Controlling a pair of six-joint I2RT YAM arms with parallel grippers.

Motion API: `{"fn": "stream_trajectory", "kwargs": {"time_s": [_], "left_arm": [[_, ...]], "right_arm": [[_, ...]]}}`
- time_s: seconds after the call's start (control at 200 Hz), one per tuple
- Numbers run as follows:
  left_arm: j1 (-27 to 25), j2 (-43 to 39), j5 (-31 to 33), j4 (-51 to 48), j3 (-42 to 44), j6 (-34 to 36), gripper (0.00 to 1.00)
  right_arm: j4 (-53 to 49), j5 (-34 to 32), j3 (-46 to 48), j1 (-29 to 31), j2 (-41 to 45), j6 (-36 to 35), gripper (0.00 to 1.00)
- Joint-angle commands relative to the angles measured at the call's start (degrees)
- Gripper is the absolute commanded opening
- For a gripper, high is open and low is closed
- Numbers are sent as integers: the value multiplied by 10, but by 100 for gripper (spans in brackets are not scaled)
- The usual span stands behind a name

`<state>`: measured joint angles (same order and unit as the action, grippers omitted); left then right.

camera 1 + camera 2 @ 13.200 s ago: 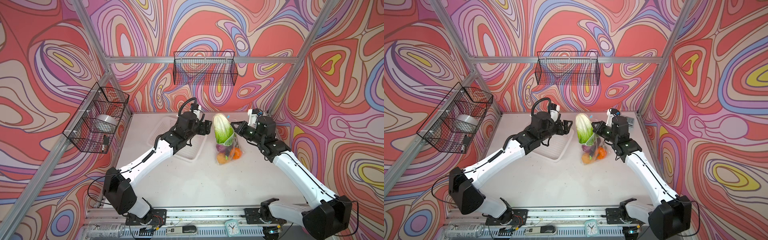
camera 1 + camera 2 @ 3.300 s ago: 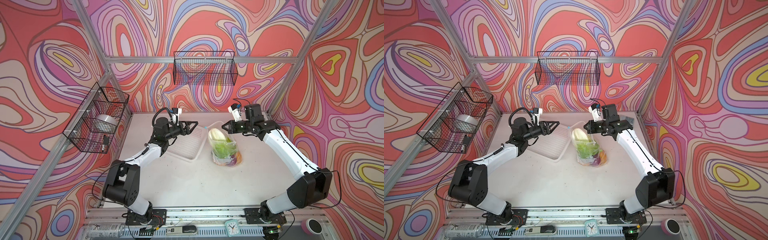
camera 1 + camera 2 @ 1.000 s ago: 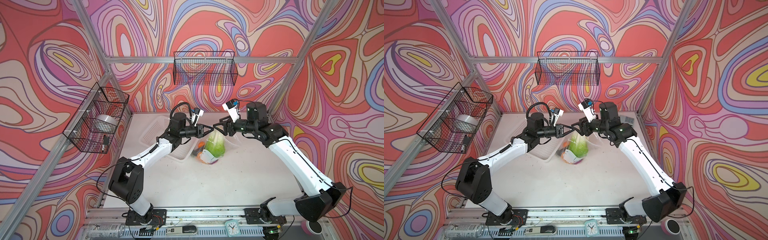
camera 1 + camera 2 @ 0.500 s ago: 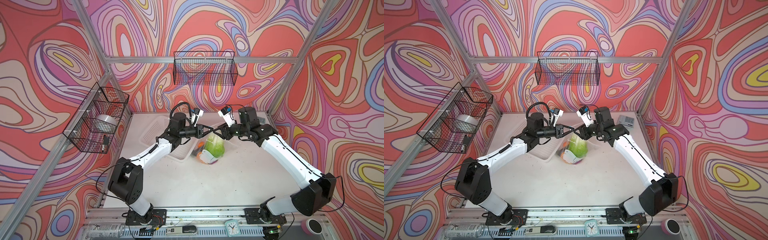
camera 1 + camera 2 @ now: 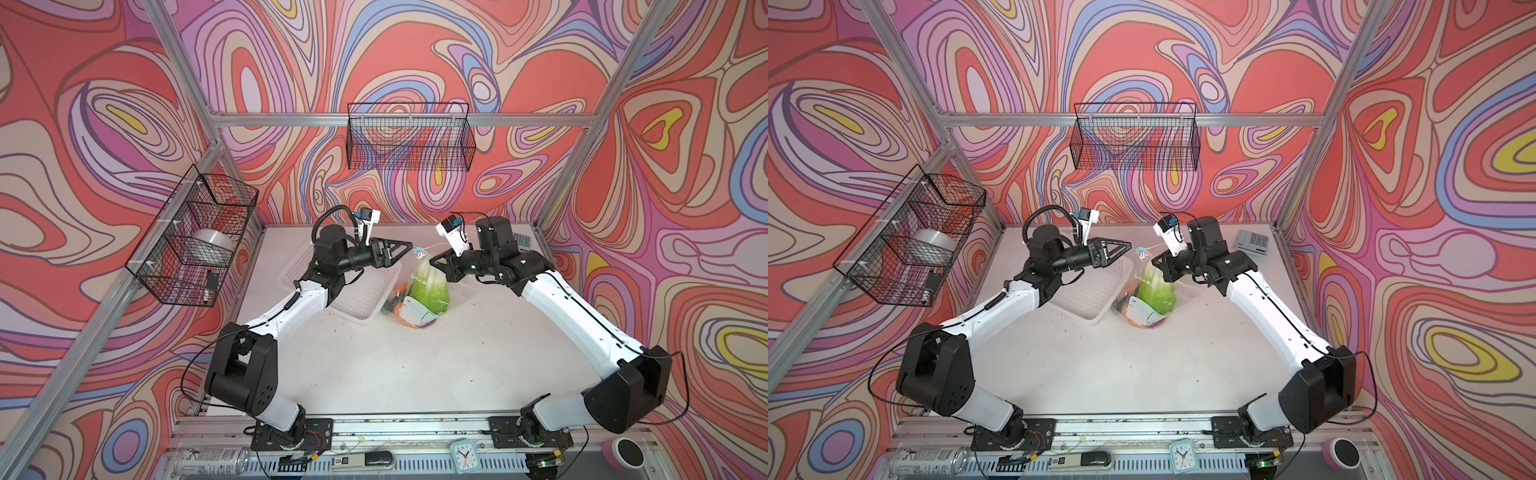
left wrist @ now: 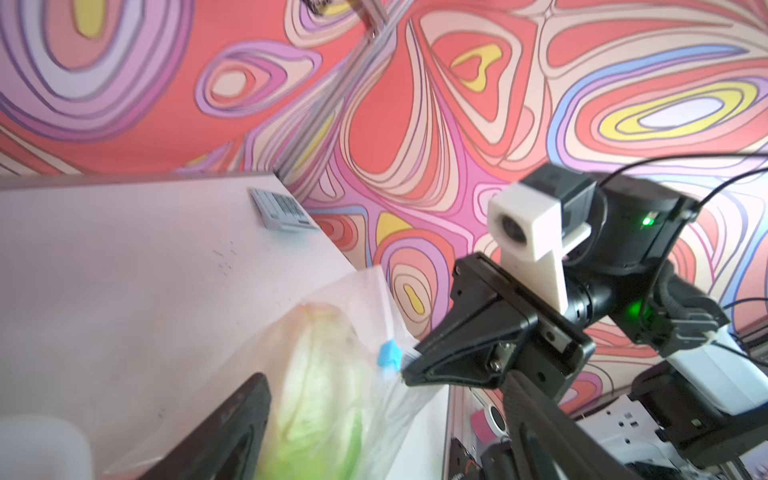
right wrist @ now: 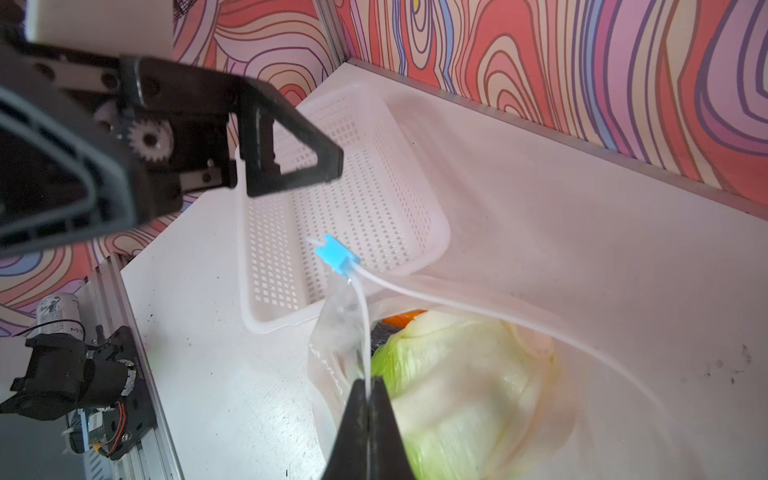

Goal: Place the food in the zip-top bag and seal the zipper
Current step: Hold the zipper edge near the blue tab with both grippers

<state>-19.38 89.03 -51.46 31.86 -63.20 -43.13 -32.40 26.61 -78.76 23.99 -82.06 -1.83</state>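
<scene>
Front rail: a small clock (image 5: 461,453) and a can (image 5: 210,460) lying on its side sit well in front of the white basket (image 5: 357,286).
Counter (image 5: 395,365): white with small dark specks, bare in front of the white basket.
Zip-top bag (image 5: 405,286): stands on the counter just beside the white basket's right front corner, with its mouth held up off the counter.
Food: a green-white cabbage (image 5: 428,286) fills most of the clear, crinkly bag. Orange and dark pieces show low on the side facing the white basket.
Zipper (image 7: 365,328): a thin pale strip with a light-blue slider (image 7: 337,254) at the end nearest the white basket.
Right gripper (image 7: 368,384): on the bag's side away from the white basket, jaws pressed together and pinching the zipper a little short of the slider.
Left gripper (image 5: 404,254): above the white basket's right edge, jaws spread, pointing at the slider and apart from it.
Right wrist view alone: shows the pinch itself, and the two zipper strips parting behind the slider, so the mouth is unsealed there.
Left wrist view alone: shows the right gripper's tip just beside the slider; the cabbage is blurred.
Top views: both show the whole bag. Only one shows the calculator (image 5: 1252,242) whole, near the counter's far corner, well right of the white basket.
Back wall: a wire basket (image 5: 409,141) hangs high beyond the white basket.
</scene>
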Motion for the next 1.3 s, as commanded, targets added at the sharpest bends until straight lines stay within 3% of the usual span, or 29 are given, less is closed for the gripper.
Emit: {"fn": "stream_trajectory", "kwargs": {"time_s": [0.0,0.06,0.235,0.3,0.451,0.581,0.911,1.127,1.222,1.292], "left_arm": [[11,0,-56,113,1,-48,80],[10,12,-72,112,-9,-49,71],[9,42,-96,136,-27,-55,33],[5,52,-101,126,-33,-44,34],[-7,79,-94,39,-57,27,61],[-14,117,-111,106,-67,-25,61],[-44,146,-109,133,-66,-31,43],[-59,153,-122,141,-84,-44,41],[-61,154,-118,141,-83,-44,28],[-61,154,-118,141,-83,-45,9]], "right_arm": [[64,28,23,1,36,26,0],[91,36,34,0,50,37,0],[112,36,46,0,62,43,0],[107,36,45,0,58,44,0],[93,29,42,1,47,40,0],[87,24,41,0,41,40,0],[80,17,39,0,43,32,0],[78,12,41,-1,42,31,0],[76,11,41,0,44,31,0],[74,9,41,-1,45,29,0]]}}
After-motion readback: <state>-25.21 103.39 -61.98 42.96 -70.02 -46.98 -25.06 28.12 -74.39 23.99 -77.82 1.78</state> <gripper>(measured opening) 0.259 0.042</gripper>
